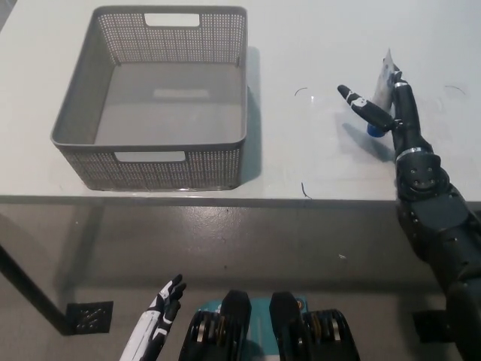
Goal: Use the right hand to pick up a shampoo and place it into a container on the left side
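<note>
Basket (90,135) on table (316,45) at left; shampoo (383,83) far right

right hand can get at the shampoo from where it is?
Probably yes. The black right hand is already against the upright shampoo tube, fingers spread around it, and nothing stands between them. Whether it actually grips cannot be told. The white left hand rests low, below the table edge.
</note>
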Tool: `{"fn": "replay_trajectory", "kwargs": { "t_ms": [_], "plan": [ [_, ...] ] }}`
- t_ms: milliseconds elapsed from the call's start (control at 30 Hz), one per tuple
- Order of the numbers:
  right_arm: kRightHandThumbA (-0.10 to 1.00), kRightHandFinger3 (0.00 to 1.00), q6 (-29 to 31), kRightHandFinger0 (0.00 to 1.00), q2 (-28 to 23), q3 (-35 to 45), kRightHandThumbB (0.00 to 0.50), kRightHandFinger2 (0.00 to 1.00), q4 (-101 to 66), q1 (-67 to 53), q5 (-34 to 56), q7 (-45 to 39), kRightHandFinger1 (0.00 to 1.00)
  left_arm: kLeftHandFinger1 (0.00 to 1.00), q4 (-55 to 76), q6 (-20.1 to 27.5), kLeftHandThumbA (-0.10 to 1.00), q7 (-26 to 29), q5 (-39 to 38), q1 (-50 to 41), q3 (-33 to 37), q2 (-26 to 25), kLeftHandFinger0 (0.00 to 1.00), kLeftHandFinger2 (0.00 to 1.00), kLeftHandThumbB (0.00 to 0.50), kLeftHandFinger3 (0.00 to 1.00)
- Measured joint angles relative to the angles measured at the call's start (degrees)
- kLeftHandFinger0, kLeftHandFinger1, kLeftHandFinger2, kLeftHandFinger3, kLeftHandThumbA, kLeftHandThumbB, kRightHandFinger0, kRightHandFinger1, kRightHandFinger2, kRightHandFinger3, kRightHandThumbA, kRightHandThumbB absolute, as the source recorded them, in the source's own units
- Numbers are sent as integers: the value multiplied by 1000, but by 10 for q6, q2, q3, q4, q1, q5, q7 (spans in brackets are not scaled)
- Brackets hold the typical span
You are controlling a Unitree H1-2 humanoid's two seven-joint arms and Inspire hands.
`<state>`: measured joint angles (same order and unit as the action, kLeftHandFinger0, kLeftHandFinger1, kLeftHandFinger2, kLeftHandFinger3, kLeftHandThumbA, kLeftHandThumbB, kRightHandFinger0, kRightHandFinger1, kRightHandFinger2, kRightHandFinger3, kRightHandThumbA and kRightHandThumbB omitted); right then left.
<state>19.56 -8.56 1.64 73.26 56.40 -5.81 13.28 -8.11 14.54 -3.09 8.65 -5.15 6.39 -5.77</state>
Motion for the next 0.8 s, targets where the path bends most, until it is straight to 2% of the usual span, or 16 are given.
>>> {"fn": "replay_trajectory", "kwargs": {
  "t_ms": [200,267,300,333,367,400,433,467,500,533,633,800],
  "plan": [
    [927,1000,0,1000,5,-1,409,1000,14,4,1,1,1000,1000,4,0,1000,-3,0,0,0,0,1000,1000,221,1000],
    [679,1000,0,1000,5,1,369,1000,17,6,2,0,1000,1000,4,0,1000,-3,0,0,1,0,1000,1000,205,1000],
    [651,1000,0,1000,5,5,375,1000,18,7,5,0,1000,1000,4,0,1000,-3,0,0,1,0,1000,1000,204,1000],
    [165,592,0,415,6,7,213,490,21,9,5,3,432,1000,4,0,1000,-3,0,0,1,0,1000,1000,212,1000],
    [-67,287,-1,47,6,8,242,245,24,10,5,10,120,1000,4,0,1000,-3,0,0,1,0,1000,1000,218,1000],
    [-93,270,-2,9,6,8,236,246,26,12,5,18,69,1000,4,0,1000,-3,0,0,1,0,1000,1000,219,1000],
    [-100,172,-4,0,7,6,194,190,29,15,4,32,3,1000,4,0,1000,-3,0,0,1,0,1000,1000,226,1000],
    [-100,303,-4,0,7,6,165,332,31,15,3,42,14,1000,4,0,1000,-3,0,0,1,0,1000,1000,233,1000],
    [-100,420,-4,0,7,5,150,428,33,16,2,53,31,1000,4,0,1000,-3,0,0,1,0,1000,1000,238,1000],
    [-100,470,-4,0,8,4,140,461,35,17,1,67,50,1000,4,0,1000,-3,0,1,1,0,1000,1000,238,1000],
    [-100,539,-3,0,8,0,145,515,39,17,-2,93,90,1000,4,0,1000,-3,0,2,1,0,1000,1000,232,1000],
    [-100,572,-1,0,8,0,137,546,39,17,-1,126,119,1000,4,0,1000,-3,0,3,1,-1,1000,1000,225,1000]
  ]
}}
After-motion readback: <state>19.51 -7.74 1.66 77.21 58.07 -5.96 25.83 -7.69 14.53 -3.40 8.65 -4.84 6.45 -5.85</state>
